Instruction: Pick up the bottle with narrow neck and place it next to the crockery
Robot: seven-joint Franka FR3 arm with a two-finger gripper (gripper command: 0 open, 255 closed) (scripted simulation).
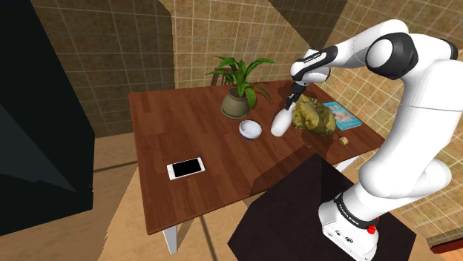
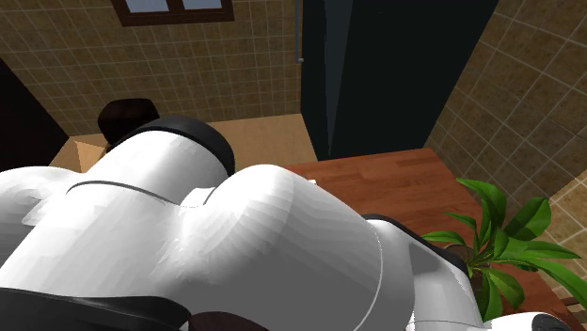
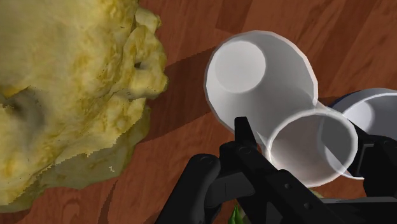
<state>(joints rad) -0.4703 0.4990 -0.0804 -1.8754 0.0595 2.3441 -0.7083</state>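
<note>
Your gripper (image 3: 305,145) grips the white bottle (image 3: 261,76) by its neck between both fingers (image 3: 245,137), the body sticking out ahead of them over the table (image 3: 184,38). A bowl (image 3: 375,111) lies beyond one finger, a yellow mass (image 3: 63,95) beyond the other.

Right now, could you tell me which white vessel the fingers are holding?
The white bottle, clasped between the fingers; the white bowl just sits on the table beside it.
</note>
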